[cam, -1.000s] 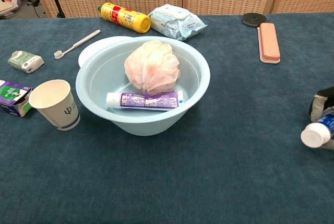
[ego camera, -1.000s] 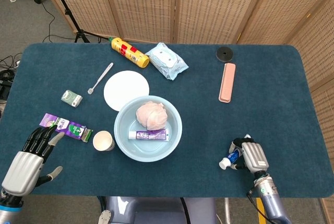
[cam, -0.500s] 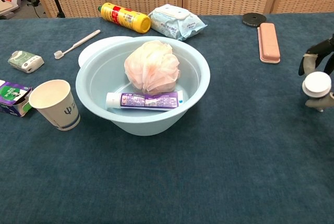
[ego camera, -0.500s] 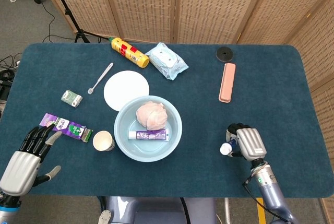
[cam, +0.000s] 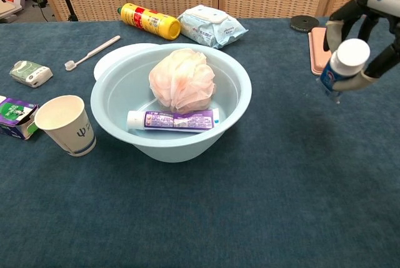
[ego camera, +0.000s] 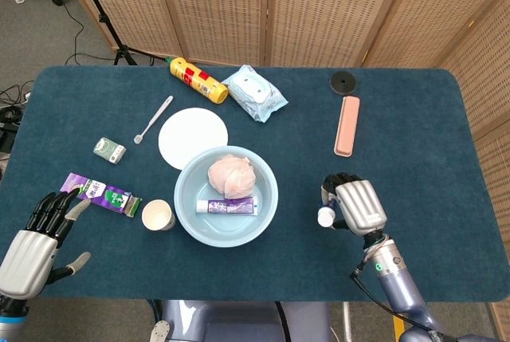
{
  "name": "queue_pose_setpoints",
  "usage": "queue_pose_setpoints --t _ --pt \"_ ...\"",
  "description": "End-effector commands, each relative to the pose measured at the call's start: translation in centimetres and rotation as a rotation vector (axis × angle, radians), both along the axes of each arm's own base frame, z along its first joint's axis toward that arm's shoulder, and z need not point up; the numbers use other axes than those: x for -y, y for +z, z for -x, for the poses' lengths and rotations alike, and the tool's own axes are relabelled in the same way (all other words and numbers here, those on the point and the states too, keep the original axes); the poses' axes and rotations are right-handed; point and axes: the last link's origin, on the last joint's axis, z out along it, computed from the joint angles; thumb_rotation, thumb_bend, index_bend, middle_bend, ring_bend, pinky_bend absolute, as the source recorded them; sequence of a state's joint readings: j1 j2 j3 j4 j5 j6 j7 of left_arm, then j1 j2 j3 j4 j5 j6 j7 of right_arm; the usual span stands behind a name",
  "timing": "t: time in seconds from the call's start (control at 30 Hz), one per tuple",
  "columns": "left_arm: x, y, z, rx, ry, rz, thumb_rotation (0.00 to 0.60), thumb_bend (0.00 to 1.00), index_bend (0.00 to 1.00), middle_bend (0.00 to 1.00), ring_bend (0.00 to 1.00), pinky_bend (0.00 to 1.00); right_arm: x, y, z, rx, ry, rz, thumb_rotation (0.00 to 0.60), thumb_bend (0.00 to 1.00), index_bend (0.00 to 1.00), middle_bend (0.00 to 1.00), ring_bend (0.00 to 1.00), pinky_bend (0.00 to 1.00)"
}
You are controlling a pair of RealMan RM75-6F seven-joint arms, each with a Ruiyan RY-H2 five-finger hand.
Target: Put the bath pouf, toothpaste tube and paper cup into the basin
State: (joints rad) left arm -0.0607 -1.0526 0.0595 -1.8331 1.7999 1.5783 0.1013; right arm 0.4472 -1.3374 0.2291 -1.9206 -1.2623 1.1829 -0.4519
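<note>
R hand (ego camera: 354,205) grips a small bottle (cam: 340,63) w/ white cap, fingers (cam: 342,13) wrapped round it, held off the table and well to the right of the basin (ego camera: 267,205). Pouf (ego camera: 230,174) and toothpaste tube (ego camera: 227,206) lie in the basin; paper cup (ego camera: 158,215) stands upright just beside its left rim. L hand (ego camera: 36,238) holds nothing, fingers spread, tips well above the table.

Pink bath pouf (ego camera: 230,174) and toothpaste tube (ego camera: 227,206) lie in blue basin (ego camera: 188,222); white paper cup (ego camera: 158,215) upright beside it
</note>
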Motion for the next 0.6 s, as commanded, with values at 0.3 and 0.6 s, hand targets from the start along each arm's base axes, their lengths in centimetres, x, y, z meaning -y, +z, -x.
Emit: queue_pose_setpoints --t 0.3,0.6 --pt "-0.1 0.0 0.2 0.008 0.005 0.009 0.600 0.18 0.00 0.00 0.00 0.00 1.7 0.7 -5.9 -0.018 0.105 0.018 0.600 0.13 0.68 0.43 0.38 0.44" --pt "-0.2 0.2 0.2 0.016 0.005 0.010 0.600 0.18 0.00 0.00 0.00 0.00 1.1 0.4 -8.3 0.012 0.136 0.002 0.600 0.13 0.68 0.43 0.39 0.45"
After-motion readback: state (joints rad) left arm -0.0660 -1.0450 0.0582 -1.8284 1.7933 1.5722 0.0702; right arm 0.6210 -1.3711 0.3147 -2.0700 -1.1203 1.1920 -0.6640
